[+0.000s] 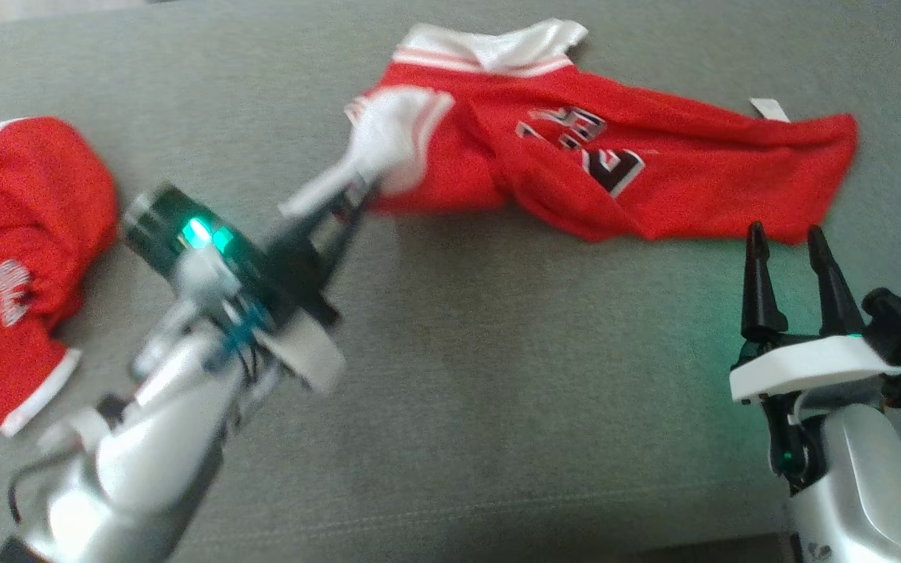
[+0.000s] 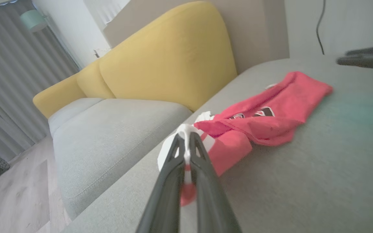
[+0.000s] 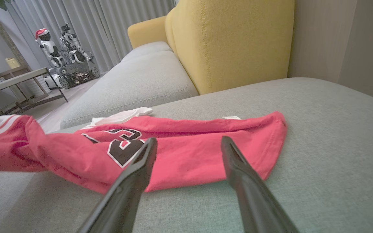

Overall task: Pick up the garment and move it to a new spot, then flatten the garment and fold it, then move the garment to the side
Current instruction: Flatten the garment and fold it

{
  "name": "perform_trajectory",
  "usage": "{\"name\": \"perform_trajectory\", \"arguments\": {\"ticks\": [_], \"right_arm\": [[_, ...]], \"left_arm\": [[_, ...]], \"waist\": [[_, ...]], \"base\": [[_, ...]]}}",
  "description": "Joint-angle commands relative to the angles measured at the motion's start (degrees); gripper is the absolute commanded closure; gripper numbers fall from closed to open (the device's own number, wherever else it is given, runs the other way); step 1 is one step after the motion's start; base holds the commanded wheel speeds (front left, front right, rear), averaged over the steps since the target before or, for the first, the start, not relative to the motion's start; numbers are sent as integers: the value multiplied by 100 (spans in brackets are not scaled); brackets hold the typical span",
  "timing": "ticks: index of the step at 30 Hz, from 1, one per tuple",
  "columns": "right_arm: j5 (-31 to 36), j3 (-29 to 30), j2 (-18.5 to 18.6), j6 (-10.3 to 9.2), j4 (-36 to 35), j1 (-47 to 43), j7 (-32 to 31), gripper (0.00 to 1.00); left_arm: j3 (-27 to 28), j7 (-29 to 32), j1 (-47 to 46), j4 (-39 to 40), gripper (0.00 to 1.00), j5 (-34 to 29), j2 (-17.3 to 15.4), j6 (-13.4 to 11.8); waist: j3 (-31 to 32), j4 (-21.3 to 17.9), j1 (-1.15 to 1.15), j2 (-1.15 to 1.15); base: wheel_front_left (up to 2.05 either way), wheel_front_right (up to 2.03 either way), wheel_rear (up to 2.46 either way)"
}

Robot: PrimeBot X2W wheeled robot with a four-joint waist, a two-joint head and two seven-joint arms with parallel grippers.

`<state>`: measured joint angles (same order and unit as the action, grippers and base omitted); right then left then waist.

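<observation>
closest in, left gripper [image 1: 363, 193] has its jaws clamped on a fold of white trim [image 1: 392, 133] at the end of the red jersey [image 1: 654, 180], which lies crumpled on the grey cushion [image 1: 497, 375] toward 12 o'clock in the head view (black number facing up). right gripper [image 1: 785, 238] hangs at 4 o'clock, jaws apart and holding nothing, near the jersey's edge. second red jersey [image 1: 20, 234] sits bunched at 9 o'clock, well apart.

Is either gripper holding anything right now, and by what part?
The left gripper is shut on the red jersey, pinching its white-trimmed edge at the end nearest it. The right gripper is open, holding nothing.
</observation>
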<state>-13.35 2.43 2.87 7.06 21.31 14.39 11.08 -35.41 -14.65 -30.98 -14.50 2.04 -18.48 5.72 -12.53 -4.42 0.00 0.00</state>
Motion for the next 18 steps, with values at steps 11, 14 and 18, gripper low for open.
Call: {"name": "perform_trajectory", "arguments": {"ticks": [11,14,18], "right_arm": [[79,-6,1,43,117,68,-111,0],[76,-29,1,43,138,75,-147,0],[94,27,1,43,109,28,-172,0]], "left_arm": [[-1454,-34,780,-33,57,-541,-676,155],[-1436,-34,786,-509,0,-420,-479,55],[-930,-34,816,-518,0,90,-199,-342]], "waist": [[398,566,0,0],[443,577,0,0],[507,576,0,0]], "base": [[0,0,0],[0,0,0],[0,0,0]]}}
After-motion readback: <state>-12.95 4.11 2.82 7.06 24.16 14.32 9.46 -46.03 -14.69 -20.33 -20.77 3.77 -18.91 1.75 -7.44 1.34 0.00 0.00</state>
